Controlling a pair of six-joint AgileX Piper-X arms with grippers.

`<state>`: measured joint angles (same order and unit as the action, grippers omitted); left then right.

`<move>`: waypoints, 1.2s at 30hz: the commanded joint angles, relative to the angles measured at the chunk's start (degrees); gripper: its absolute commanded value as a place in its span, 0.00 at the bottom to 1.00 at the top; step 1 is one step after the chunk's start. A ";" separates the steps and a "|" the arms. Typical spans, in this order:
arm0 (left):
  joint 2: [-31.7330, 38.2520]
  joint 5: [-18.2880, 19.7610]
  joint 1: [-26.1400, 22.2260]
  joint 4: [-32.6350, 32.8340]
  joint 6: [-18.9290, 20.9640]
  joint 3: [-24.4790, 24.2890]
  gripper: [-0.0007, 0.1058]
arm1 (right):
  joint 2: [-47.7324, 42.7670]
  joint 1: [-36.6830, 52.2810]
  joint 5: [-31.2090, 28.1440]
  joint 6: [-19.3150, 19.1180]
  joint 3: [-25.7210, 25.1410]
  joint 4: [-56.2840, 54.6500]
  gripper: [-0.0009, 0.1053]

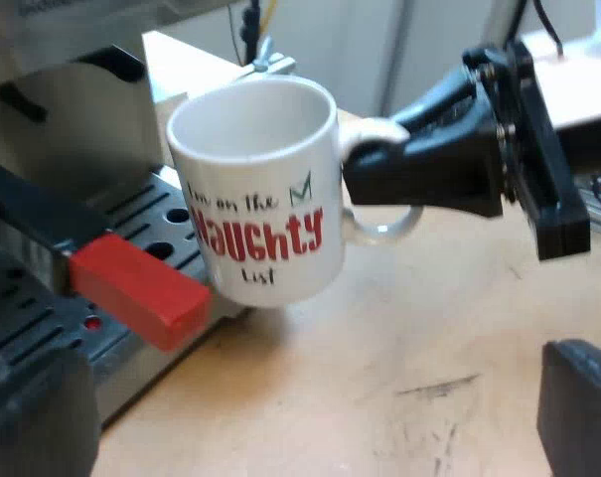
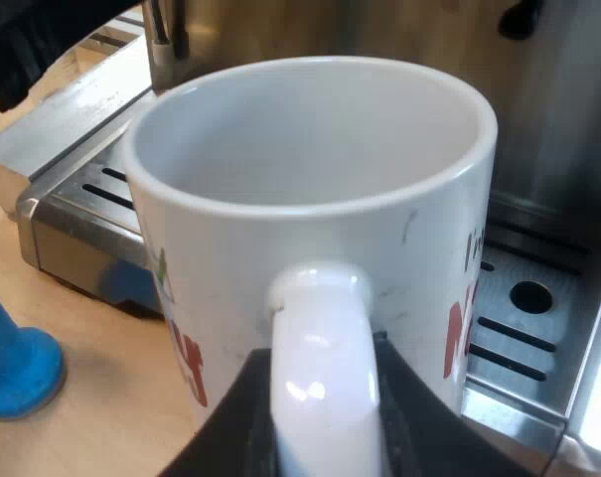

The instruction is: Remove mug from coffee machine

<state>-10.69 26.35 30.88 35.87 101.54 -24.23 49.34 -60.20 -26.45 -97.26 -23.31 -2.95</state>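
A white mug (image 1: 255,189) with red "NAUGHTY" lettering is empty and upright, at the outer edge of the machine's drip tray (image 1: 156,214) and partly over the wooden table. My right gripper (image 1: 384,164) is shut on the mug's handle (image 1: 384,224). In the right wrist view the handle (image 2: 320,368) sits clamped between that gripper's black fingers (image 2: 404,417), with the mug (image 2: 310,189) just before the drip tray (image 2: 538,328). My left gripper (image 1: 310,427) is open over the table below the mug, holding nothing.
The holder's dark handle with its red end (image 1: 136,288) juts out over the drip tray close beside the mug. A blue tamper (image 2: 12,363) stands on the wooden table (image 1: 379,368) near the machine's base. The steel machine front (image 2: 558,119) rises behind the mug.
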 commanded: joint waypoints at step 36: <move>-8.40 4.74 4.08 -6.08 0.42 -0.73 0.86 | -19.57 2.75 -28.99 16.41 5.81 -18.05 0.01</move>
<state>-19.07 30.13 34.78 30.94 101.54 -24.36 30.39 -58.82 -53.31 -80.92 -17.75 -25.24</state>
